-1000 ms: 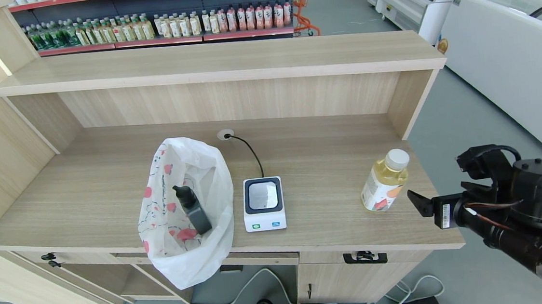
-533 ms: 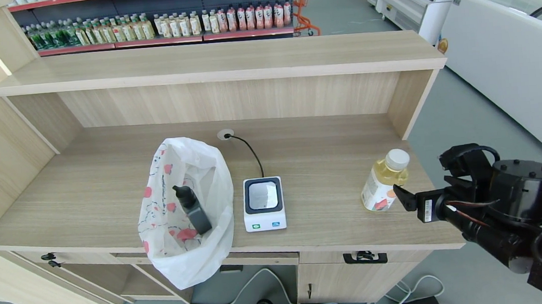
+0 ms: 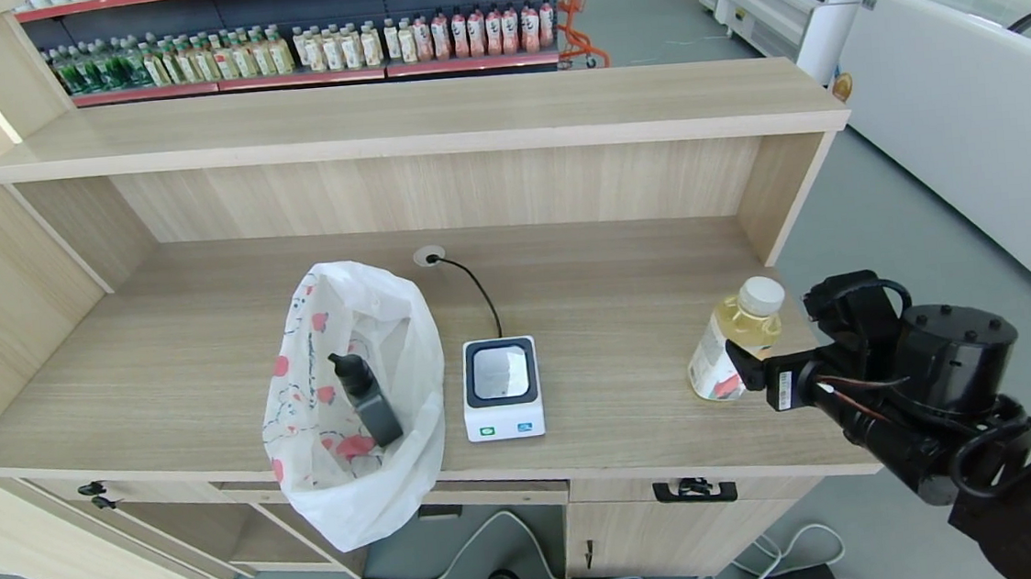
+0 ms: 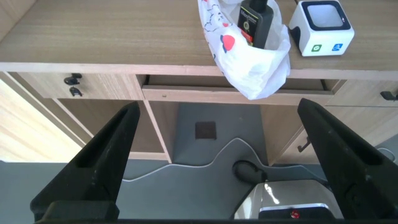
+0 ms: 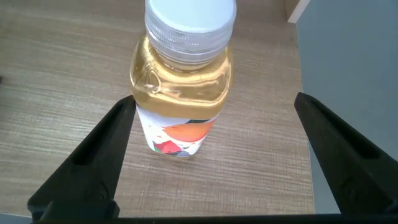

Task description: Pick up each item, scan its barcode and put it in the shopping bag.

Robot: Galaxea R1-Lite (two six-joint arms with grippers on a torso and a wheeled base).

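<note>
Right hand point(image 5: 212, 104) wide open at bottle point(image 3: 729, 343)

I see a pale-yellow, white-capped bottle point(image 3: 729, 332) at three o'clock, a white shopping bag point(image 3: 304, 407) with red blotches, a white, black-framed scanner point(image 3: 504, 412).

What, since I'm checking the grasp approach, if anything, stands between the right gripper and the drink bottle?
Nothing visible does. The drink bottle stands right before the open right gripper, with only bare countertop around it.
</note>
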